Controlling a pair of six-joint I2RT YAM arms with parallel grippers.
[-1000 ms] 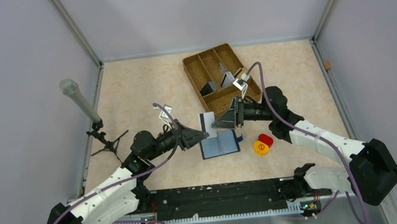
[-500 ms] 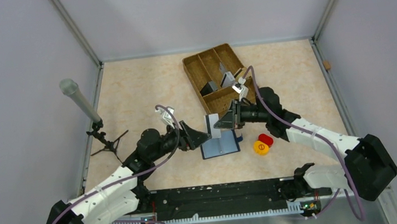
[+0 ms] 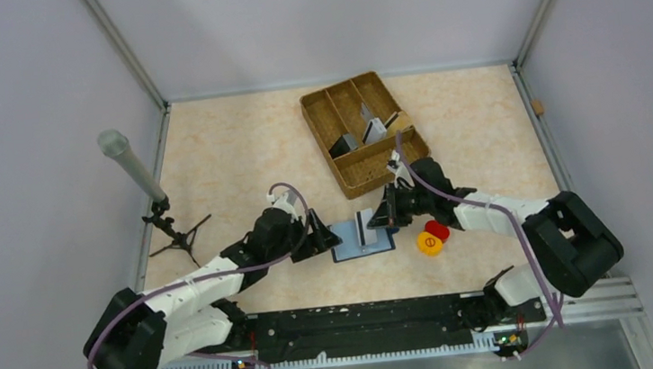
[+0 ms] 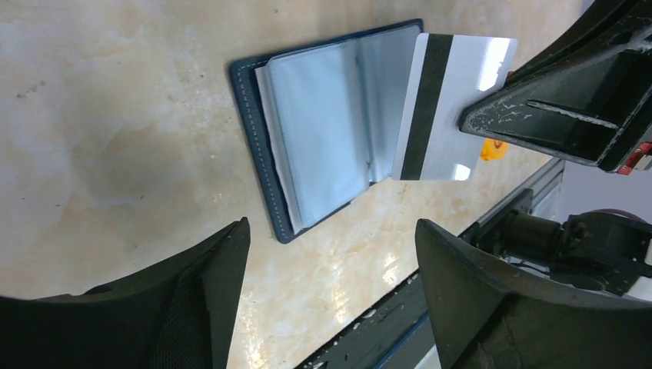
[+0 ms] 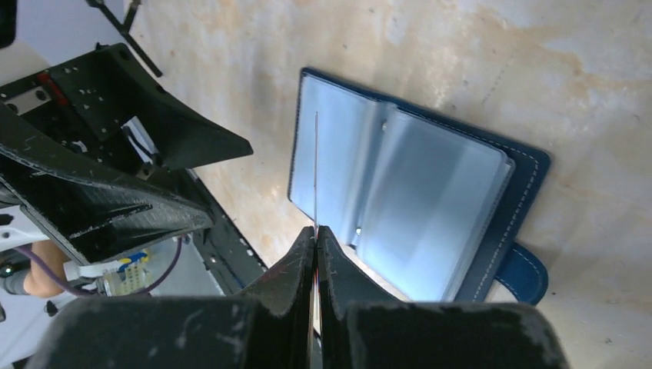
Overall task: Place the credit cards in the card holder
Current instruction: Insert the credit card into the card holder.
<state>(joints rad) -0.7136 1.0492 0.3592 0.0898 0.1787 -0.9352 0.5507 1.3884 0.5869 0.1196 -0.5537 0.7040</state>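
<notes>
No words or numbers are legible anywhere; the yellow round piece [image 3: 430, 244] bears a small red circular sign, too small to make out

tray [image 3: 367, 171]: far centre | red piece [image 3: 437, 229] beside yellow piece [image 3: 429, 244] | microphone [image 3: 124, 159] on tripod [image 3: 176, 236]: left

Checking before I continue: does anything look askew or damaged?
Nothing looks damaged or spilled. One odd pose: the right pincer holds a credit card on edge over the open card holder. Other cards lean in the woven tray.
</notes>
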